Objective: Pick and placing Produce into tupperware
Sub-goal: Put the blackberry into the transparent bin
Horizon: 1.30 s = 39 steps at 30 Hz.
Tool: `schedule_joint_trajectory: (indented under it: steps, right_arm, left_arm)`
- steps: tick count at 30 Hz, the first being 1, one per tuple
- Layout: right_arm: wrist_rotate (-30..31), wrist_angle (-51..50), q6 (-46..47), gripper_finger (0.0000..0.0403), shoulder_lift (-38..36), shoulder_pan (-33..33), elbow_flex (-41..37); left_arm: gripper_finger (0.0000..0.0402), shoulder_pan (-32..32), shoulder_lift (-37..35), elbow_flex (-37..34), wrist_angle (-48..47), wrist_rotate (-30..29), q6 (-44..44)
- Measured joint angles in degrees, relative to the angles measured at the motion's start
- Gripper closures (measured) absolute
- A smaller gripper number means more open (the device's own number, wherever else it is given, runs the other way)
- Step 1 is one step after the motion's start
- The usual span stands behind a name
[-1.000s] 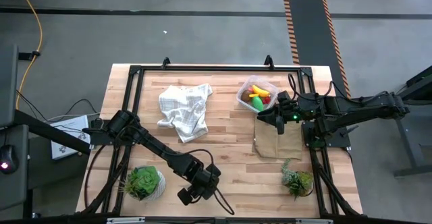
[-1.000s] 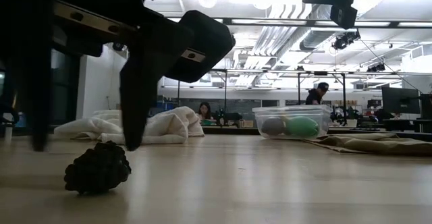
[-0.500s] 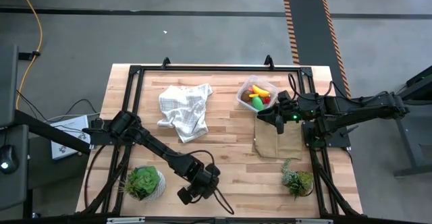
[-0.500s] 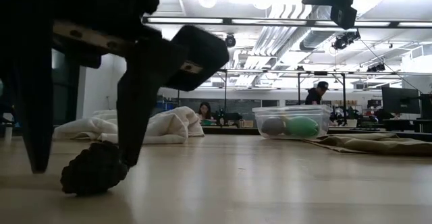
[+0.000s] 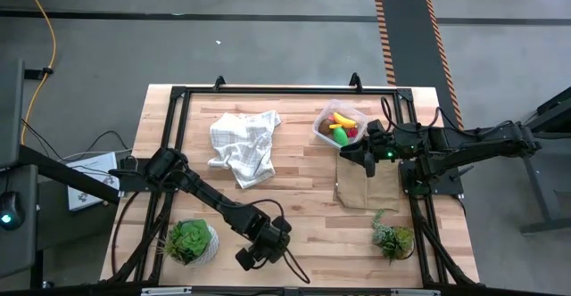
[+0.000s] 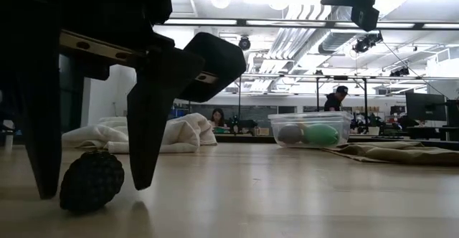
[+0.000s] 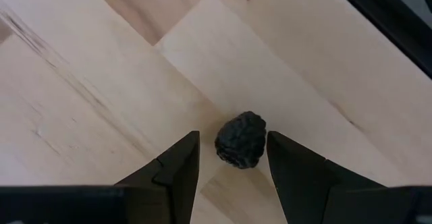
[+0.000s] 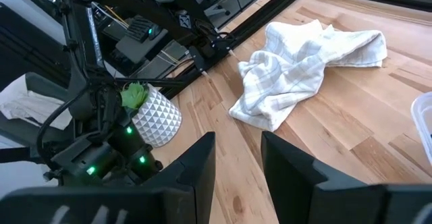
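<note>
1. One dark berry on the bare worktop, near the front edge, lying between the two fingers of the left claw.
2. Left claw spread, one finger on each side of the berry, tips down at the wood; a narrow gap to the berry on both sides in the left wrist view, so no pinch yet.
3. Clear tupperware far off at the back right of the worktop, holding a yellow banana, a green oval and a small red piece; in the low view a brown ball beside the green oval inside it.
4. Right claw poised just beside the tupperware, over the flat brown cloth, fingers parted with nothing between them.
5. White checked cloth crumpled at the back centre.
6. Two potted plants at the front: one in a white patterned pot, near the left claw, the other front right.
7. Two persons far off in the room beyond the worktop.
</note>
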Motion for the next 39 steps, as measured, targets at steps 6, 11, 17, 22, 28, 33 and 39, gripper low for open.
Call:
schedule_joint_trajectory:
  steps: [6,11,17,22,28,33,39]
  right_arm:
    - [0.0,0.0,-0.1,0.0293,0.0,0.0,0.0]
    - [0.0,0.0,-0.3,0.0293,0.0,0.0,0.0]
    - [0.0,0.0,-0.6,0.0293,0.0,0.0,0.0]
    - [0.0,0.0,-0.6,0.0293,0.0,0.0,0.0]
    - [0.0,0.0,-0.6,0.0293,0.0,0.0,0.0]
    - [0.0,0.0,-0.5,0.0293,0.0,0.0,0.0]
    - [-0.1,0.0,-0.5,0.0293,0.0,0.0,0.0]
  left_arm:
    - [0.0241,0.0,0.0,0.0,0.0,0.6,-1.0]
    - [0.0245,0.0,0.0,0.0,-0.1,0.9,-1.0]
    - [0.029,0.0,0.0,0.0,-0.2,2.4,-1.3]
    - [0.032,0.0,0.0,0.0,-0.1,2.5,-1.4]
    - [0.0309,0.0,0.0,0.0,-0.1,2.5,-1.5]
    - [0.0313,0.0,0.0,0.0,-0.1,2.5,-2.8]
    - [0.0321,0.0,0.0,0.0,0.4,2.3,-3.9]
